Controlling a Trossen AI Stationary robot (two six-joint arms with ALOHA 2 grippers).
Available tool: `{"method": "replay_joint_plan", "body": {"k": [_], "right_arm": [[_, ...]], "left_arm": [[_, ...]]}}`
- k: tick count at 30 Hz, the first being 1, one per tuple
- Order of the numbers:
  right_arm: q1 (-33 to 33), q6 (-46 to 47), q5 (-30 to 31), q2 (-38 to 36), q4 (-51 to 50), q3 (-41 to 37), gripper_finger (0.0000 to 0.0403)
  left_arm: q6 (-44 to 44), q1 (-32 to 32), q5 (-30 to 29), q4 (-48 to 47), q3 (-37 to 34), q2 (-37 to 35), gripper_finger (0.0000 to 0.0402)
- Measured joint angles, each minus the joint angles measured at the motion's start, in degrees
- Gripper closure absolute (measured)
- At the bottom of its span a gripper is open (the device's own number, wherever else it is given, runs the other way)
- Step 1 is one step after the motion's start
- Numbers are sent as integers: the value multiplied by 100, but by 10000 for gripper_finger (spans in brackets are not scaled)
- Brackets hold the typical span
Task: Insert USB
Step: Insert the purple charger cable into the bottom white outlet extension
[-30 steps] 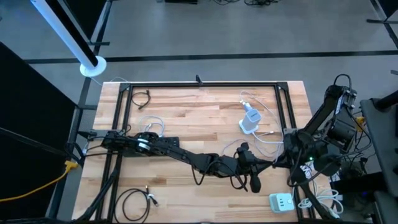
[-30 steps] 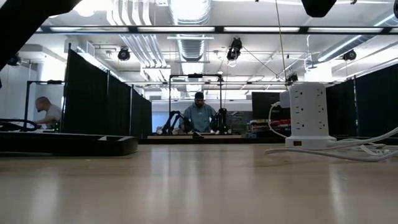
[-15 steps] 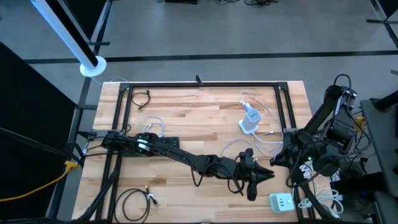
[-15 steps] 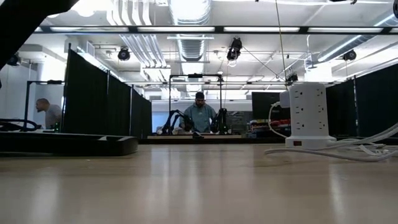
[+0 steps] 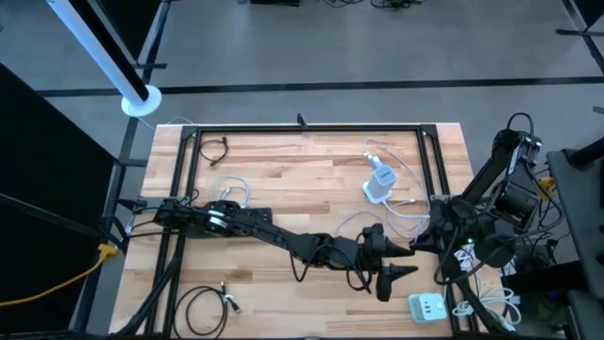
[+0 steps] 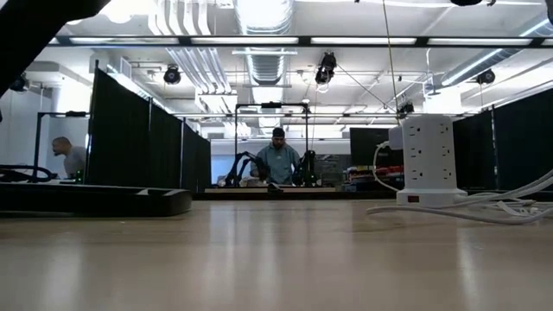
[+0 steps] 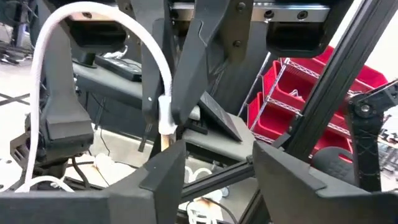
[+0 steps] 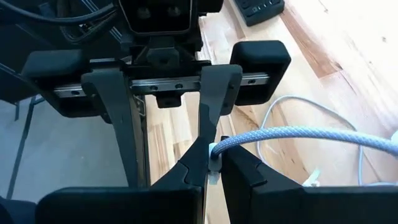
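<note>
The USB is a white plug [image 8: 214,169] on the end of a white braided cable [image 8: 298,134]. My right gripper [image 8: 214,163] is shut on it near the table's right edge [image 5: 418,247]. My left gripper [image 5: 400,280] reaches across from the left and stands open just in front of the plug, facing it. In the left wrist view its left finger is in line with the plug [image 7: 165,119] without touching it. A white socket tower [image 5: 379,179] stands at the back right [image 6: 428,160], and a flat white power strip [image 5: 427,306] lies at the near right. My right gripper pinches the cable's plug end [image 8: 213,163] between its two fingers, coming about level from the table's right side. The plug is clear of the table. The cable [image 7: 93,18] arcs away from the fingers in a slack loop and runs back down toward the table.
A black metal frame [image 5: 302,129] runs around the work area. A coiled black cable [image 5: 203,307] lies at the near left, a short black cable [image 5: 215,147] at the far left, and loose white cables [image 5: 406,210] beside the socket tower. People show in the room beyond.
My left gripper's fingers have spread from together to apart. My right gripper has kept the plug where it was.
</note>
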Motion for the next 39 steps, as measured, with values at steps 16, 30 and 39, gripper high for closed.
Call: {"method": "replay_joint_plan", "body": {"k": [16, 30, 39], "right_arm": [[-9, -199, 48, 168, 145, 4, 388], [-9, -201, -16, 221, 143, 4, 388], [-19, -204, -575, 216, 92, 6, 384]], "left_arm": [[-136, 36, -232, 129, -5, 7, 251], [5, 52, -143, 76, -7, 9, 395], [14, 35, 24, -235, -1, 9, 395]]}}
